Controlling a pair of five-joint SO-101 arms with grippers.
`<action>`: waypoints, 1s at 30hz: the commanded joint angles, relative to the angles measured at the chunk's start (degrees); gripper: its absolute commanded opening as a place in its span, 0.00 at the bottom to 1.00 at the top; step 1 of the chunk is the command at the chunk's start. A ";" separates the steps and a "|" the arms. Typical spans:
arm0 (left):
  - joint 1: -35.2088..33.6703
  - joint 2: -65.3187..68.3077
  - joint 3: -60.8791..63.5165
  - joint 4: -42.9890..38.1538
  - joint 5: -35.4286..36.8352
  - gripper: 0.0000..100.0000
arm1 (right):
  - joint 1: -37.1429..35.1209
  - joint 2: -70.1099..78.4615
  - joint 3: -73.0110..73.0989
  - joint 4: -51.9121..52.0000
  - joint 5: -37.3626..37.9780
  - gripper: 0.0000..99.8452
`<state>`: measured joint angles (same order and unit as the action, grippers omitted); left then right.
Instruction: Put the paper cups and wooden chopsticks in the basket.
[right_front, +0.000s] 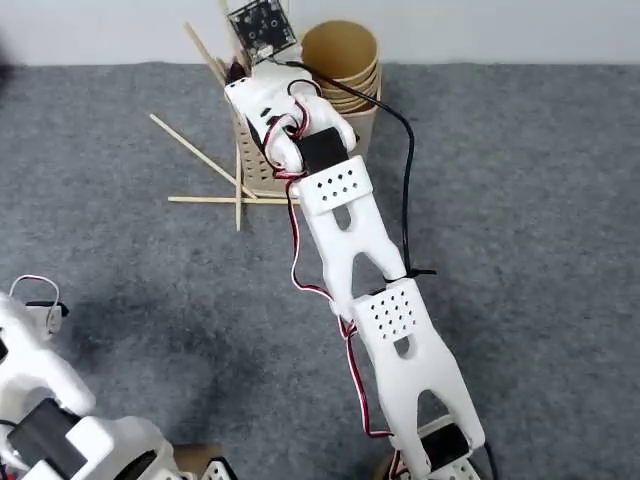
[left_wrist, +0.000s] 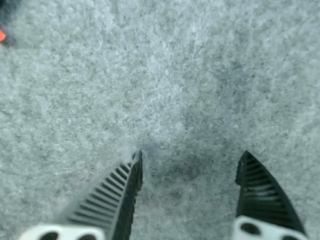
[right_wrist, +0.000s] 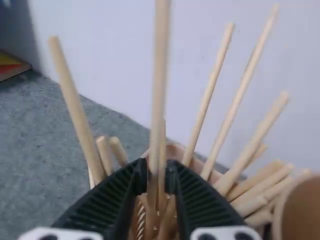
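A woven basket (right_front: 255, 168) stands at the far edge of the grey carpet, with stacked paper cups (right_front: 340, 55) in its right part. My right gripper (right_front: 238, 75) is over the basket's left part. In the right wrist view the right gripper (right_wrist: 156, 172) is shut on one upright wooden chopstick (right_wrist: 161, 75), among several other chopsticks (right_wrist: 70, 105) leaning in the basket, beside a cup (right_wrist: 300, 210). Three loose chopsticks (right_front: 195, 152) (right_front: 222, 200) lie on the carpet just left of the basket. My left gripper (left_wrist: 192, 155) is open over bare carpet, holding nothing.
The left arm (right_front: 40, 400) sits at the near left corner, far from the basket. The right arm's links (right_front: 385, 300) and black cable (right_front: 408, 190) stretch diagonally across the middle. A white wall (right_wrist: 125, 60) rises right behind the basket.
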<state>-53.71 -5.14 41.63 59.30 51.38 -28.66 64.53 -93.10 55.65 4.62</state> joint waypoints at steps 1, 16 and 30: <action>-0.18 -3.16 -0.22 -0.35 -0.35 0.29 | 0.40 -5.05 -3.43 1.80 -1.76 0.12; 0.09 -3.16 -0.57 -0.35 -0.35 0.29 | -3.38 -16.04 -3.43 3.56 -1.76 0.13; 3.96 -3.16 -8.13 -0.26 -0.18 0.29 | -19.03 -27.74 -3.43 24.48 8.70 0.13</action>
<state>-50.37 -5.14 36.18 59.30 51.38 -43.87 41.58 -93.89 72.09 9.10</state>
